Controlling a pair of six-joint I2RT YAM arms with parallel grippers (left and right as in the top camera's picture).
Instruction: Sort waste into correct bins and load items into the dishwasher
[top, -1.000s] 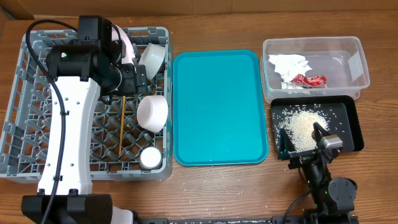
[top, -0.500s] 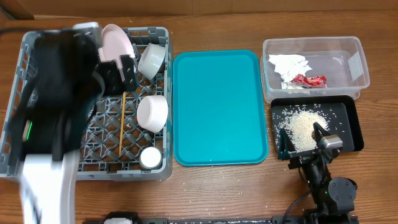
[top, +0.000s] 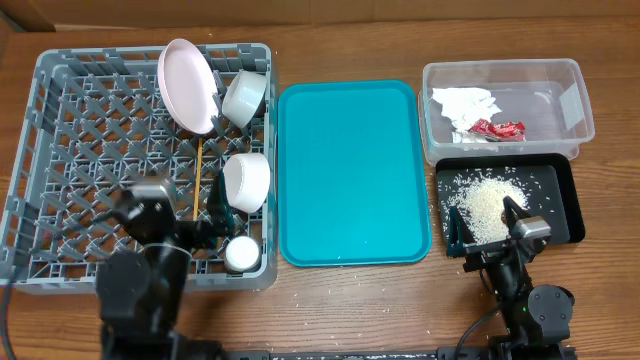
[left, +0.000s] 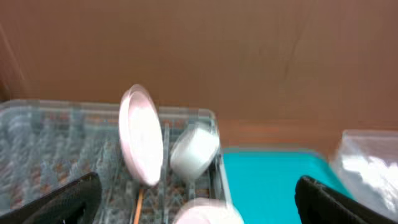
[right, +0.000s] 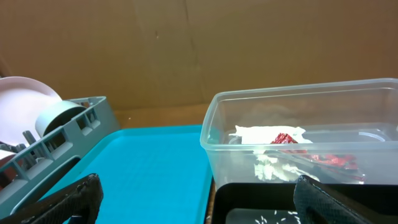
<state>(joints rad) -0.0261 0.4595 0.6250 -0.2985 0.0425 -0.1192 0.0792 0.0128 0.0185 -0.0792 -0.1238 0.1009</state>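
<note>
The grey dish rack (top: 60, 120) holds a pink plate (top: 188, 85) on edge, a grey-blue bowl (top: 245, 97), a white bowl (top: 246, 181), a small white cup (top: 240, 253) and chopsticks (top: 196, 195). My left gripper (top: 172, 212) is open and empty over the rack's near side; its wrist view shows the plate (left: 142, 134) and the grey-blue bowl (left: 194, 149) ahead. The clear tub (top: 505, 75) holds the napkin (top: 462, 105) and the red wrapper (top: 498, 128). The black tray (top: 565, 200) holds rice (top: 485, 200). My right gripper (top: 485, 225) is open and empty at that tray's near edge. I see a small brown lump in the rice.
A large teal tray (top: 350, 170) lies between the rack and the bins, and it also shows in the right wrist view (right: 149, 168). A few rice grains lie on the wooden table in front of it. A cardboard wall stands behind the table.
My left arm has pulled back from the rack's far side to its near edge. The pink plate stays standing in the rack. The right arm has not moved.
</note>
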